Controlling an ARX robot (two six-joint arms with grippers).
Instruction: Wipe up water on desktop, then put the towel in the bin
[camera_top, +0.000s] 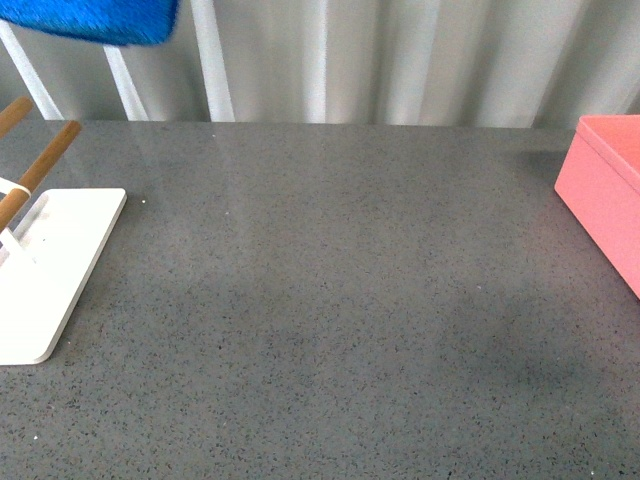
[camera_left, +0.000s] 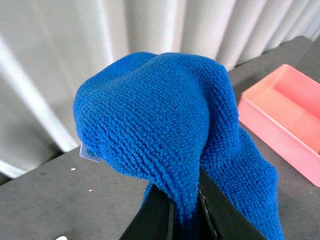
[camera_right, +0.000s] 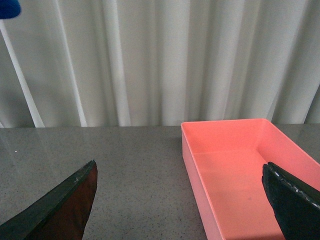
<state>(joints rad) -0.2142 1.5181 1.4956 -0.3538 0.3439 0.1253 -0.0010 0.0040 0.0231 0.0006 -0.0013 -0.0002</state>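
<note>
The bright blue towel (camera_top: 95, 20) hangs high at the top left of the front view, well above the dark grey speckled desktop (camera_top: 330, 300). In the left wrist view my left gripper (camera_left: 186, 212) is shut on the towel (camera_left: 160, 125), which bunches over the black jaws. The salmon-pink bin (camera_top: 610, 190) stands at the desktop's right edge and also shows in the left wrist view (camera_left: 285, 120). My right gripper (camera_right: 185, 200) is open and empty, its fingertips (camera_right: 65, 200) spread wide just before the empty bin (camera_right: 235, 165). Neither arm shows in the front view.
A flat white stand (camera_top: 50, 270) with wooden rods (camera_top: 40, 165) sits at the desktop's left edge. White curtains (camera_top: 400, 60) hang behind the desktop's far edge. A small white label (camera_left: 89, 153) hangs from the towel.
</note>
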